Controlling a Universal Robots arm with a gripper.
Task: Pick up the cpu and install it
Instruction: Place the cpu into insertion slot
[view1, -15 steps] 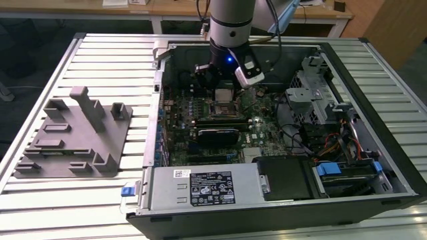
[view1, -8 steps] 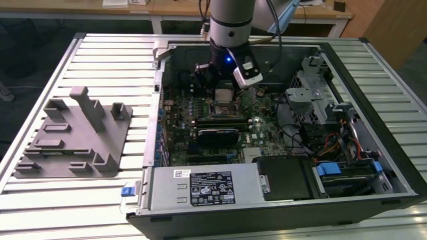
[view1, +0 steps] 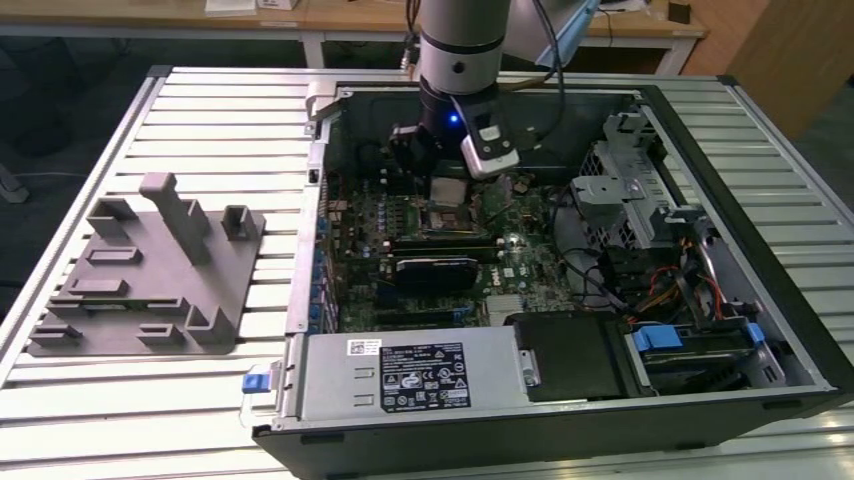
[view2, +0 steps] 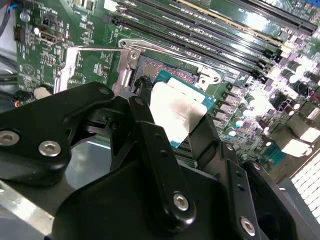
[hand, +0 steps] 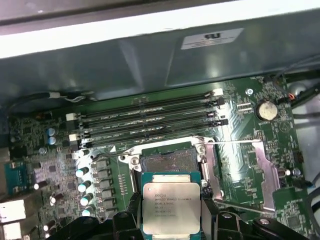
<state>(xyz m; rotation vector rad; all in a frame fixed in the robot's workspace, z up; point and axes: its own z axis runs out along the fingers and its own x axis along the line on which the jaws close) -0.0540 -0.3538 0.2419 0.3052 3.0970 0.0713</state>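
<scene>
My gripper (hand: 171, 212) is shut on the cpu (hand: 171, 204), a flat square chip with a silver top plate and a teal rim, gripped by two opposite edges. In both wrist views the chip hangs just above the motherboard, beside the open black socket (hand: 169, 162). The socket's metal frame (hand: 260, 170) is swung open to one side. In the second wrist view the cpu (view2: 176, 111) shines between the black fingers (view2: 200, 137) over the socket (view2: 150, 70). In the exterior view the gripper (view1: 447, 185) reaches down into the open computer case (view1: 320, 200) over the board's middle.
Memory slots (hand: 150, 117) and capacitors (hand: 87, 182) lie close to the socket. A drive cage (view1: 641, 190), loose cables (view1: 667, 290) and a power supply (view1: 414, 375) crowd the case. A grey tray with upright posts (view1: 147, 270) sits on the slatted table at the exterior view's left.
</scene>
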